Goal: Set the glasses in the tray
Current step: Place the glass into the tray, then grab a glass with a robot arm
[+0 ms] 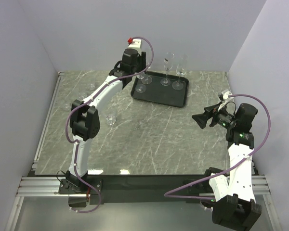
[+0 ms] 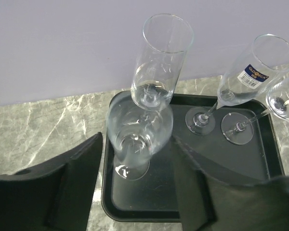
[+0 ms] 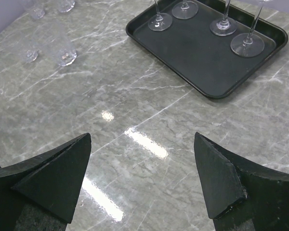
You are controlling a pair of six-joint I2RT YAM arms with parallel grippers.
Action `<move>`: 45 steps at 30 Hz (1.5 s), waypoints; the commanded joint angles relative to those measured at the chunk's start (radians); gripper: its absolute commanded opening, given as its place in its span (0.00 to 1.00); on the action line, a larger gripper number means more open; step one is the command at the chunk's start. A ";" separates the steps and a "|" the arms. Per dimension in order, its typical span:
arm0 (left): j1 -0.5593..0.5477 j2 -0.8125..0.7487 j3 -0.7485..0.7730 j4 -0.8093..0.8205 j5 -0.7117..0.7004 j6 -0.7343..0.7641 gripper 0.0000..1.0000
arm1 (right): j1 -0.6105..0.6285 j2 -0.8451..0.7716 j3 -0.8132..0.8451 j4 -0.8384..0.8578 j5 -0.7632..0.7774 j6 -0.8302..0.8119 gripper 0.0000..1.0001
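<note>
I see one blue sticker (image 2: 256,73) on a flute (image 2: 232,90); its white print too blurred to read

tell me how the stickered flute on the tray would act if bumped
Likely tippy: the flute with the sticker is tall on a thin stem over a small foot. Probably fragile, being thin clear glass. If it fell, it could well hit the stemmed glass beside it on the tray.

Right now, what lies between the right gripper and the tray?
Only bare marble table. In the right wrist view, nothing stands between the open right gripper and the tray; the tumblers sit off to the left.
</note>
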 commanded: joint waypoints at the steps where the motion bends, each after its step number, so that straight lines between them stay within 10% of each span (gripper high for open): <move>1: -0.002 -0.040 0.045 0.016 0.019 0.010 0.65 | -0.009 0.000 -0.003 0.032 -0.019 0.002 0.93; 28: 0.003 -0.311 -0.180 0.087 0.071 0.024 0.93 | -0.018 -0.010 -0.002 0.017 -0.019 -0.020 0.93; 45: 0.121 -0.984 -0.914 0.147 0.105 0.002 0.99 | -0.012 0.042 0.015 -0.064 -0.055 -0.118 0.93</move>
